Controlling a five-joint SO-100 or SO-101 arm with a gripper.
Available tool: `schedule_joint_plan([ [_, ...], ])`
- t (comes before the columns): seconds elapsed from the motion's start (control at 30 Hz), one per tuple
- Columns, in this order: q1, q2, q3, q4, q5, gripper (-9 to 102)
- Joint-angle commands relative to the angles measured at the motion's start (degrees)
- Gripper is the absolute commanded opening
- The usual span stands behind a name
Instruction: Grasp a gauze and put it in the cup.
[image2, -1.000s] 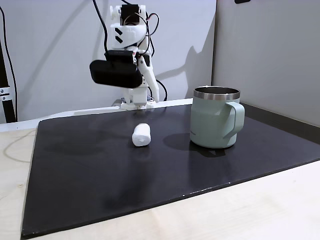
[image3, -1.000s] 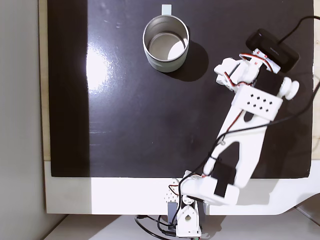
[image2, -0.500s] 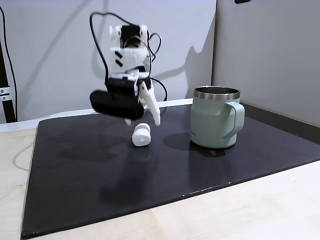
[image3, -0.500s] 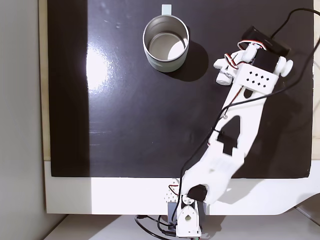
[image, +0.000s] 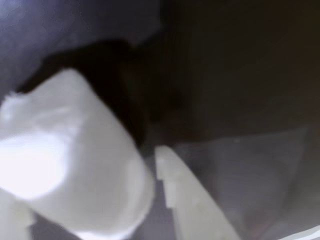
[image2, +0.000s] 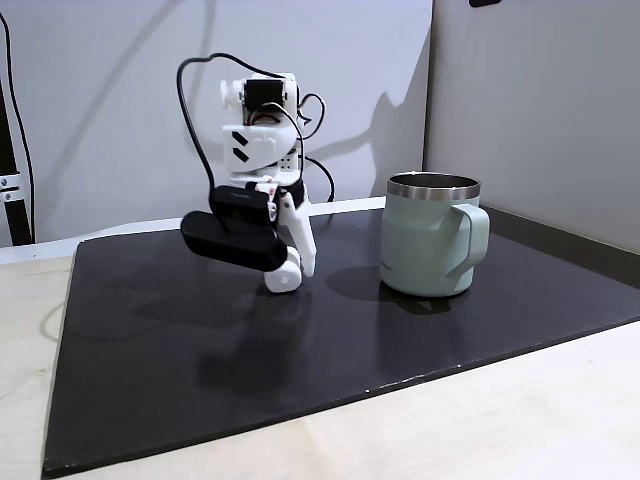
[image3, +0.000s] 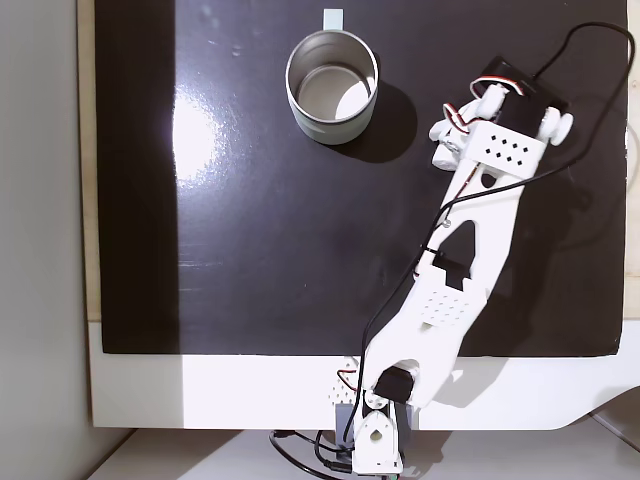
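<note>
Hand (image2: 292, 268) lowered onto black mat (image2: 180, 340) on bench (image2: 520, 420), fingers spread and straddling gauze (image: 65, 160), not clenched. Gauze lying on mat, left of cup (image2: 430, 235) in side fixed view, well apart.

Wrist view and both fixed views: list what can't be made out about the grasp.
- Small white fabric gauze roll: the wrist view is blurred, so contact with the claw is unclear.
- Claw opening: hidden by the arm's black camera housing in a fixed view.
- Pale green steel-rimmed mug: its floor is glare-washed from above.
</note>
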Motion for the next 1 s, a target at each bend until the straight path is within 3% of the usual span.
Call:
schedule_joint_plan([
  [0.0,-0.79,0.97,-3.43,0.44,1.32,13],
  [0.17,-1.23,0.7,-3.43,0.62,2.55,0],
  [0.43,-1.41,4.13,-3.08,1.32,4.22,0],
  [0.97,-5.19,34.89,6.5,1.49,1.58,0],
])
